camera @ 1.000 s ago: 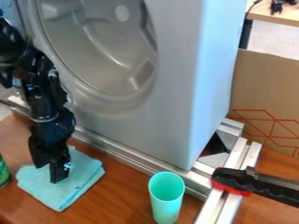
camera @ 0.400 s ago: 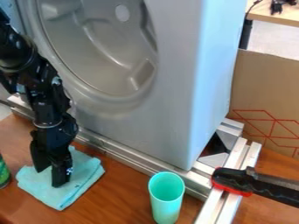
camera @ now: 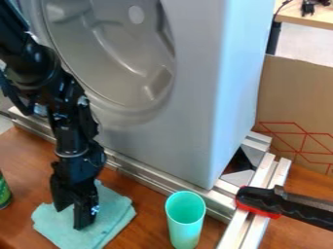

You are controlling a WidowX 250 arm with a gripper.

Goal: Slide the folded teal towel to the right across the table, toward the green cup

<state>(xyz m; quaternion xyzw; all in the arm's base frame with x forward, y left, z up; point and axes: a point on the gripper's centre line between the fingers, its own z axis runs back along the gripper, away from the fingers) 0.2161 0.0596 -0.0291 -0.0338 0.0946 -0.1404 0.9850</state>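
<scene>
Touches the teal cloth (camera: 117, 219) at lower left with the gripper (camera: 73, 218), opened, with parted fingertips. Reaches the frame's bottom edge with the fabric; separated by a strip of worktop (camera: 148, 214) from the turquoise cup (camera: 185, 223), bounded behind by a metal rail (camera: 153, 176).

Brown wooden table (camera: 151, 214); on it: folded teal cloth (camera: 118, 209), turquoise cup (camera: 186, 224), green can (camera: 3, 192), metal rails (camera: 263, 172).

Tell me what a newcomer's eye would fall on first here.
Probably the big grey housing, upper middle, with its round hollow. Next, the black arm down the left, its claw at the teal cloth. Then the mint cup, upright at the bottom, right of the cloth.
</scene>
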